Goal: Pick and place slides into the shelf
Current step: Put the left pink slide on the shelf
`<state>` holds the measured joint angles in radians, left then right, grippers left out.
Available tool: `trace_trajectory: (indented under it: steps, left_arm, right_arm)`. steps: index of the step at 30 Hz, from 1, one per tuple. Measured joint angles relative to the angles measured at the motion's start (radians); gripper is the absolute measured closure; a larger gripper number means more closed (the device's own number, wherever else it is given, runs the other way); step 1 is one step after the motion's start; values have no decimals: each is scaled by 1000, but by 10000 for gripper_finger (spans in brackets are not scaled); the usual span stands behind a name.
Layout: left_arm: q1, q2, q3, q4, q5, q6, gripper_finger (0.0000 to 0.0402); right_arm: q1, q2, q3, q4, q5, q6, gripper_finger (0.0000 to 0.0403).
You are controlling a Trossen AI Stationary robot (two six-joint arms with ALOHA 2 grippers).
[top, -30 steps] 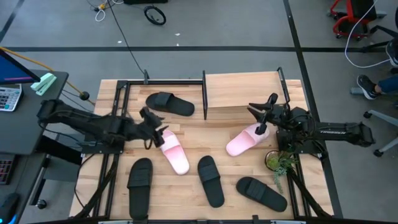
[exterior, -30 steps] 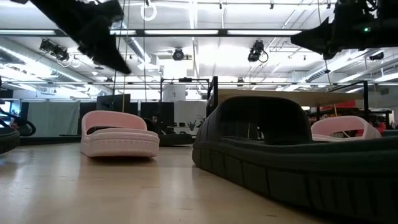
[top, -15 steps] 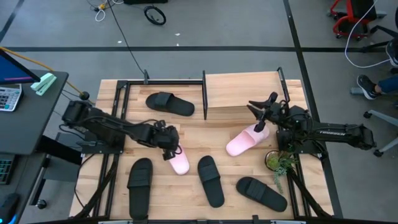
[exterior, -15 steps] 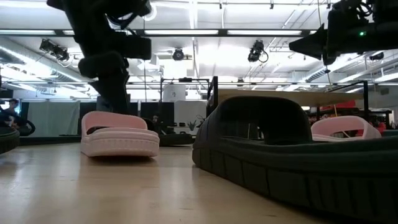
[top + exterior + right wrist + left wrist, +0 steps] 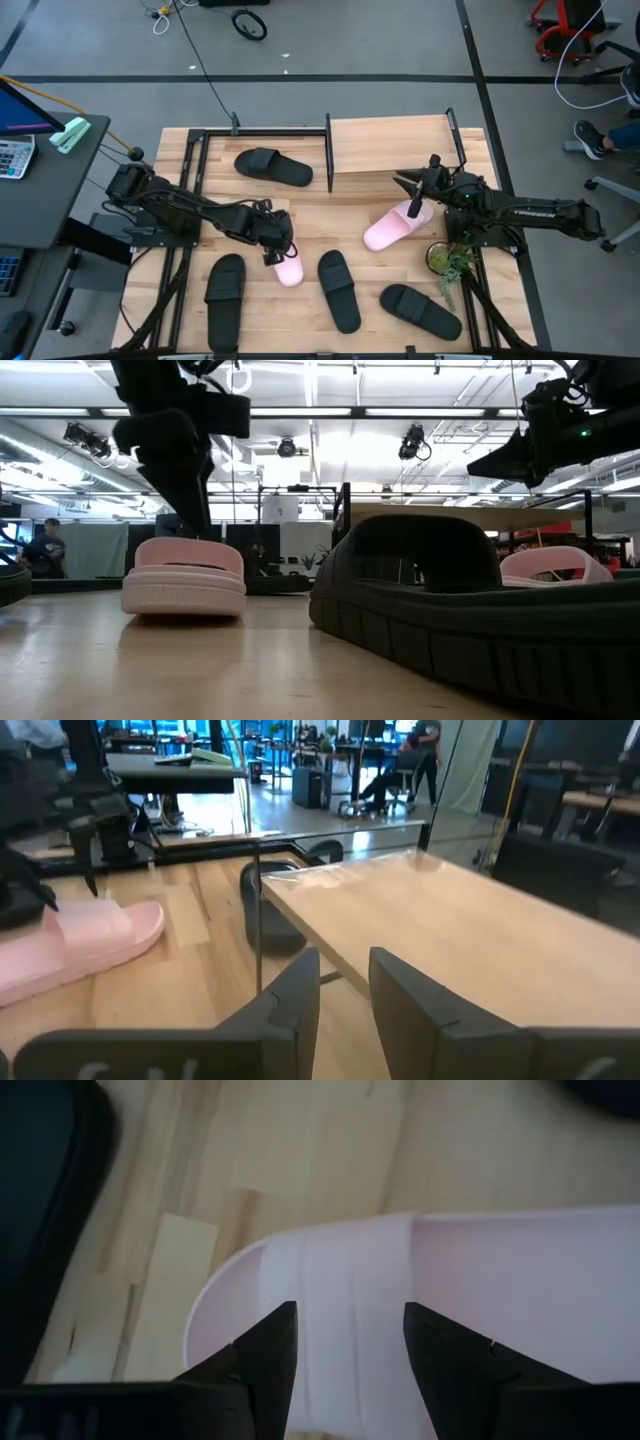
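A: Starting wide: counter, shelf at its far edge, both tiers without slides as far as can be seen. Step in hand?

B: Looks like the grab on the near pink slide, lying mid-counter between two black slides. Left gripper right over it, jaws apart, fingers straddling the wide strap. No clamp seen yet.

A: Best way to finish it?

B: Sink a touch lower so one finger gets under the strap, then close across the strap and not the soft sole. Lift straight up, clear of the neighbouring black slide, before swinging toward the shelf. Keep the toe level for sliding onto a board.

A: Other side?

B: Right gripper hovering above the second pink slide, just in front of the shelf, jaws apart, nothing held. Best kept waiting there to avoid crowding the shelf mouth.

A: Anything different from a second ago?

B: Left arm swung in from beside the slide's toe to directly over the strap, and dropped. Slide nudged slightly sideways in the low view. Right gripper dipped and turned a little.
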<state>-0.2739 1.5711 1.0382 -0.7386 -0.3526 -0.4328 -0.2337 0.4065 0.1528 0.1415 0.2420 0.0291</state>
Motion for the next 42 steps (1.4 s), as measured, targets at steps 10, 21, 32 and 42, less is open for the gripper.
trace_trajectory:
  steps: [10,21,32,42]
  left_arm:
    - [-55,1,0,-3,-12,-1,215]
    - [-56,104,-1,-40,-112,90,188]
    - [-51,139,2,-37,-153,78,272]
    - [-66,137,284,-289,-392,226,373]
  right_arm:
    - [0,0,0,-48,1,76,308]
    - [2,8,0,-258,-106,254,308]
    - [1,23,0,-405,-113,398,308]
    - [1,23,0,-407,-115,479,308]
